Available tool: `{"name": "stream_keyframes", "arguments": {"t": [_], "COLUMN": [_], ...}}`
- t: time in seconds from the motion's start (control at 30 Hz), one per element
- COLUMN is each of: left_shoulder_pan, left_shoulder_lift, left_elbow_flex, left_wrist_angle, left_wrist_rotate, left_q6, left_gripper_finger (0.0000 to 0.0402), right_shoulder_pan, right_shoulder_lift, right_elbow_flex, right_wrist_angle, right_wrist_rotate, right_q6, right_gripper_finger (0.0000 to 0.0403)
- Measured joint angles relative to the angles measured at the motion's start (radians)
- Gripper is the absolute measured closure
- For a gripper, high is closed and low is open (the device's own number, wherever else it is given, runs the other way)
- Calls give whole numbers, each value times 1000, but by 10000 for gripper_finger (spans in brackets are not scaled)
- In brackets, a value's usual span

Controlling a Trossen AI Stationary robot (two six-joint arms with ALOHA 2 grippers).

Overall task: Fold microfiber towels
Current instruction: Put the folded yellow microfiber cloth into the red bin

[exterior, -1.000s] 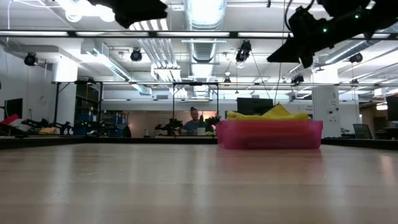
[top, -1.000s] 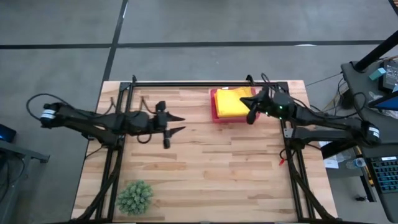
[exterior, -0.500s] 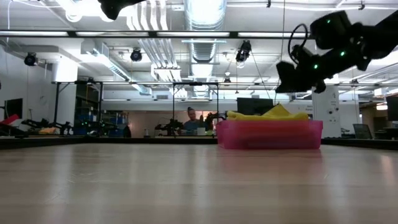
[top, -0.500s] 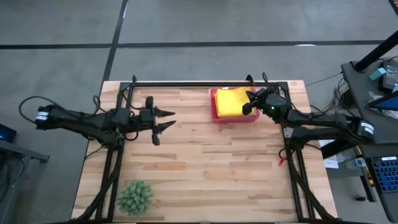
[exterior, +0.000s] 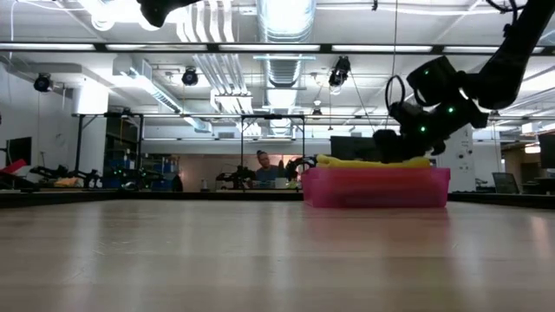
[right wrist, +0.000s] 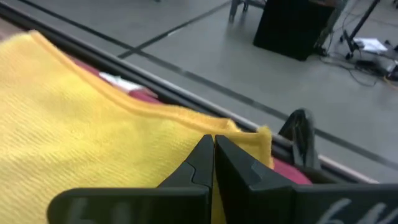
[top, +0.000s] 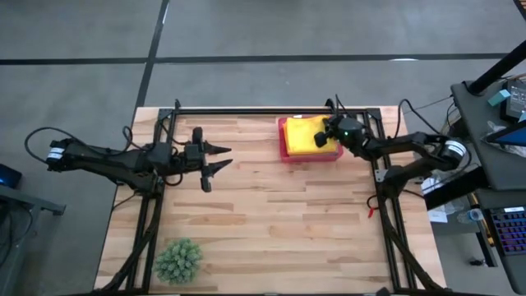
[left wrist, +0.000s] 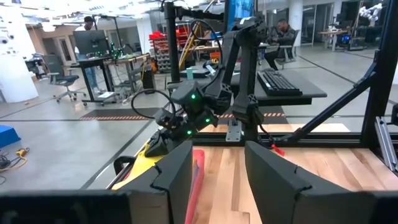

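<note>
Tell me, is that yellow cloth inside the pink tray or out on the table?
Inside. The yellow towel lies in the pink tray, bulging above its rim, with the right hand on it.

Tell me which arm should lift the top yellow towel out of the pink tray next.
The right. The right gripper is already down on the yellow towel in the pink tray, fingers shut. The left gripper hangs open over bare table, well away from the tray.

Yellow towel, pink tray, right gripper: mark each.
yellow towel (top: pixel 306 136), high view, its flat middle.
pink tray (exterior: pixel 375 187), low view, its near side wall.
right gripper (top: pixel 320 136), high view, shut fingertips over the towel.
</note>
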Motion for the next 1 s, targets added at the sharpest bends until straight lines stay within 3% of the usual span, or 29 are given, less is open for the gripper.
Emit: {"name": "stream_keyframes", "arguments": {"t": [0.53,0.83,1.0], "left_shoulder_pan": [0,0,2], "left_shoulder_lift": [14,14,15], "left_elbow_flex": [-1,-1,-1], "left_wrist_angle": [2,2,2], "left_wrist_rotate": [0,0,0], "left_q6": [-1,-6,-6], "left_gripper_finger": [269,269,269], "right_shoulder_pan": [-4,-2,-2], "right_shoulder_lift": [77,-127,-274], "right_elbow_flex": [0,0,39], "right_wrist_angle": [-5,-97,-274], "right_wrist_rotate": [-3,-26,-27], "right_q6": [28,40,49], "right_gripper_finger": [394,394,394]}}
